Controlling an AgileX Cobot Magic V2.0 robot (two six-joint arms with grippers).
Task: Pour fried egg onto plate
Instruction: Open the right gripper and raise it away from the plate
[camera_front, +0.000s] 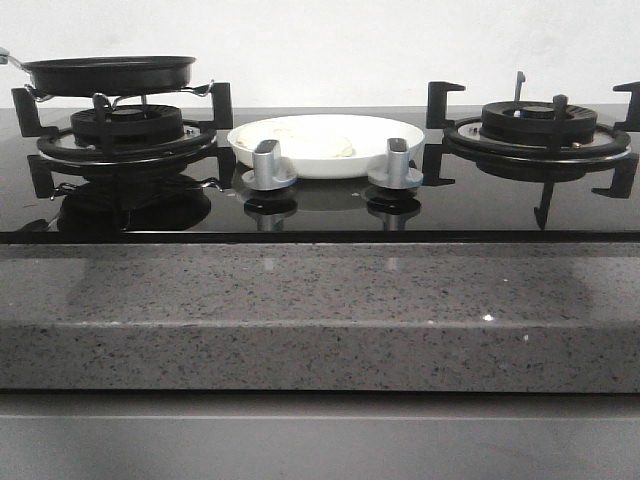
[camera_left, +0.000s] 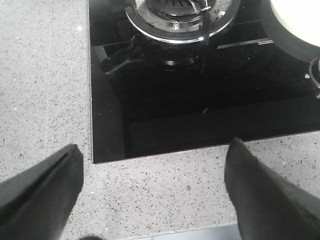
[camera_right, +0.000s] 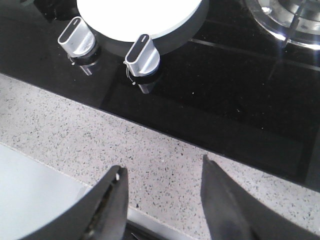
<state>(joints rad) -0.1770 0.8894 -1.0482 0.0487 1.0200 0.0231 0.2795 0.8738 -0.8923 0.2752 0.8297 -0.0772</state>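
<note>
Fried egg (camera_front: 312, 140) lies flat in white plate (camera_front: 326, 160), mid-hob betw. the 2 burners, just behind the 2 silver knobs (camera_front: 269, 165). L to R in front view: black frying pan (camera_front: 108, 73) on left burner (camera_front: 125, 130), plate w/ egg, right burner (camera_front: 538, 128) bare. Left gripper (camera_left: 150, 190) jaws wide apart, holding nothing, over speckled grey counter (camera_left: 45, 100) at hob's edge. Right gripper (camera_right: 162, 200) also apart, nothing betw. fingers, over counter near the knobs.

Plain white wall (camera_front: 320, 45) behind speckled grey countertop (camera_front: 320, 320).
</note>
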